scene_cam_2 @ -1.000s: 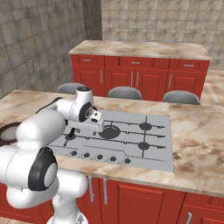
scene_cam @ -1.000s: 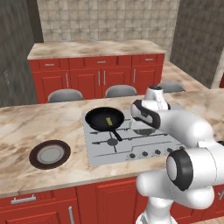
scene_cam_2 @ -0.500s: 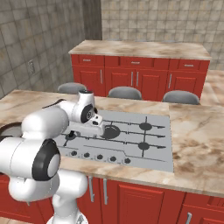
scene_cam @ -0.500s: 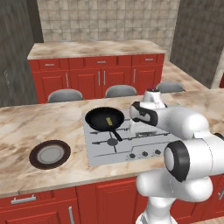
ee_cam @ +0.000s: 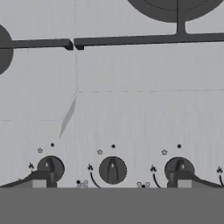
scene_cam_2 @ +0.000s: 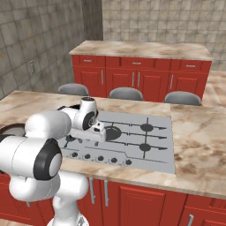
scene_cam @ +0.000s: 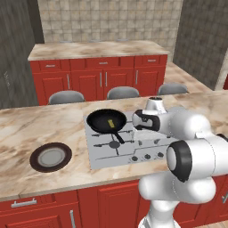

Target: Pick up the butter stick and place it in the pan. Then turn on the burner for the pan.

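From the left base view, we judge the first half of the job done: the butter stick (scene_cam: 109, 122) lies inside the pan (scene_cam: 106, 121), which sits on the rear left burner of the stove (scene_cam: 103, 152). What we have left is turning on that burner. Our gripper (scene_cam: 135, 120) hangs just beside the pan's right rim, well above the row of knobs (scene_cam: 141, 156) at the stove's front edge, and we carry nothing in it.

From the right base view, our gripper (scene_cam_2: 98, 132) points down over the left part of the stove (scene_cam_2: 155, 154), with the knobs (scene_cam_2: 100, 158) below and nearer the counter edge. The pan is mostly hidden behind our arm here.

From the hand view, our jaws stand wide apart, one fingertip (ee_cam: 39, 178) over the left knob (ee_cam: 50, 168) and the other near the right knob (ee_cam: 179, 169), the middle knob (ee_cam: 112, 169) centred between them. We touch none of them yet.
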You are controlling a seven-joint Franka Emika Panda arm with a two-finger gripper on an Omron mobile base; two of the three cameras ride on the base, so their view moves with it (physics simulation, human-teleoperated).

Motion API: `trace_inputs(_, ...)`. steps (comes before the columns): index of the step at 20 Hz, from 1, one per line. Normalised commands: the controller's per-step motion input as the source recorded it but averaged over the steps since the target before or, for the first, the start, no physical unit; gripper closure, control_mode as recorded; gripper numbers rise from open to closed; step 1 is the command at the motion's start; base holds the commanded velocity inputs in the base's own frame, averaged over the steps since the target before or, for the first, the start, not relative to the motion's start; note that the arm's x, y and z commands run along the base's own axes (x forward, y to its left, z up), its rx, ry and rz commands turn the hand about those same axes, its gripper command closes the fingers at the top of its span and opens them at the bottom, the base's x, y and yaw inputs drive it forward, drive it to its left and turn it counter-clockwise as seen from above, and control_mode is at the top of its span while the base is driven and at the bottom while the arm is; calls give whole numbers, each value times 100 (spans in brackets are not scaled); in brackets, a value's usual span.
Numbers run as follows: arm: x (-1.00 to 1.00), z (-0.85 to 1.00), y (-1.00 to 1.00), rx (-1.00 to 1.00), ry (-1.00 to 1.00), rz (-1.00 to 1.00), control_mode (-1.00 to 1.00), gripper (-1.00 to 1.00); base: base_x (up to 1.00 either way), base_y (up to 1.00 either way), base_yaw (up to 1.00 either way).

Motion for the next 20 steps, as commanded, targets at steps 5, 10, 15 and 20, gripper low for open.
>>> trace_inputs(5,-20,-20,-2,0,0,0,-100,-100,0,0,0)
trace_inputs(10,-13,-18,0,0,0,0,-100,-100,0,0,0)
trace_inputs(15,-11,-16,0,0,0,0,-100,-100,0,0,0)
trace_inputs(20,-5,-12,0,0,0,0,-100,-100,0,0,0)
